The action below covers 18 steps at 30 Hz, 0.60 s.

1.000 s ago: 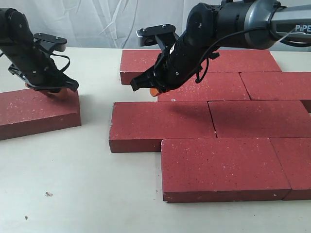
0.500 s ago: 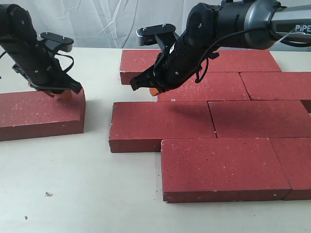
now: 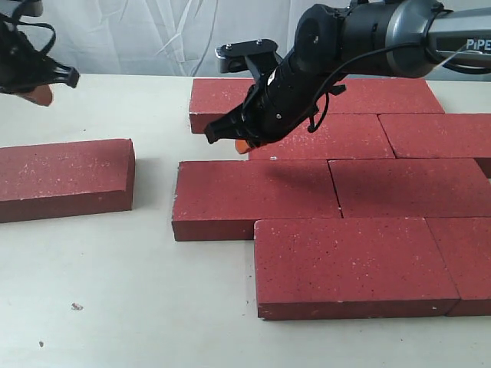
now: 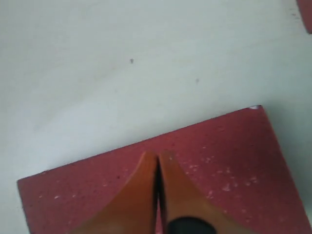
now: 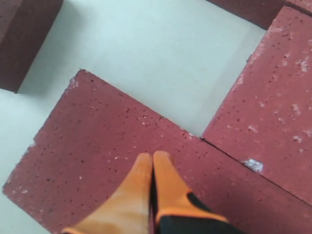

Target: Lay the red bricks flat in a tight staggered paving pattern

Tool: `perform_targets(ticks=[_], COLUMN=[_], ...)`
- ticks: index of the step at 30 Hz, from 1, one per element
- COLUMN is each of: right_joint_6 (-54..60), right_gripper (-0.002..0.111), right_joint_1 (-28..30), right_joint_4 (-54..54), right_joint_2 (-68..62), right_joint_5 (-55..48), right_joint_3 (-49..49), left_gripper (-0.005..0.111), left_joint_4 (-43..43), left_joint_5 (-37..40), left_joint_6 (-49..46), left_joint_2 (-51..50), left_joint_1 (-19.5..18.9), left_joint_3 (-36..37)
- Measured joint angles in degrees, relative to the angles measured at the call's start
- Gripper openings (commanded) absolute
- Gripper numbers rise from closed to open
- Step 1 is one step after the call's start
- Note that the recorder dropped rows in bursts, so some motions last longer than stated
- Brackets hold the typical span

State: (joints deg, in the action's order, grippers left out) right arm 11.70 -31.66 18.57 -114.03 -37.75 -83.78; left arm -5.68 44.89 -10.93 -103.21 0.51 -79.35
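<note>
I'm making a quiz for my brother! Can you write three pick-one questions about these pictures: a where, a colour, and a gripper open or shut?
1. Where is the lone brick?
A) left of the paved bricks, apart from them
B) stacked on them
C) standing on end

2. What colour are the fingertips of the left gripper?
A) blue
B) orange
C) green

3. The left gripper is:
A) wide open
B) shut on a brick
C) shut and empty

Answers:
1 A, bare table separates it from the rest.
2 B, the wrist view shows orange tips.
3 C, its tips meet with nothing between.
</note>
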Motion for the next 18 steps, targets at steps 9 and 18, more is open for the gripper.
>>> perform_targets(ticks=[9,18], right_joint_6=[0.5,1.1], right_gripper=[-0.001,-0.001], right_joint_1=[-1.6,-6.5], right_joint_4=[4.0,4.6], right_joint_2=[0.0,0.0], right_joint_5=[-0.9,-2.3], right_joint_3=[0.0,-1.5], left_gripper=[0.000,0.000], left_joint_4=[0.1,1.1], left_joint_5=[3.2,5.8], left_joint_6=[1.9,2.0], left_joint_2=[0.0,-0.2], left_joint_1=[-11.0,-19.1], left_joint_3=[0.0,0.1])
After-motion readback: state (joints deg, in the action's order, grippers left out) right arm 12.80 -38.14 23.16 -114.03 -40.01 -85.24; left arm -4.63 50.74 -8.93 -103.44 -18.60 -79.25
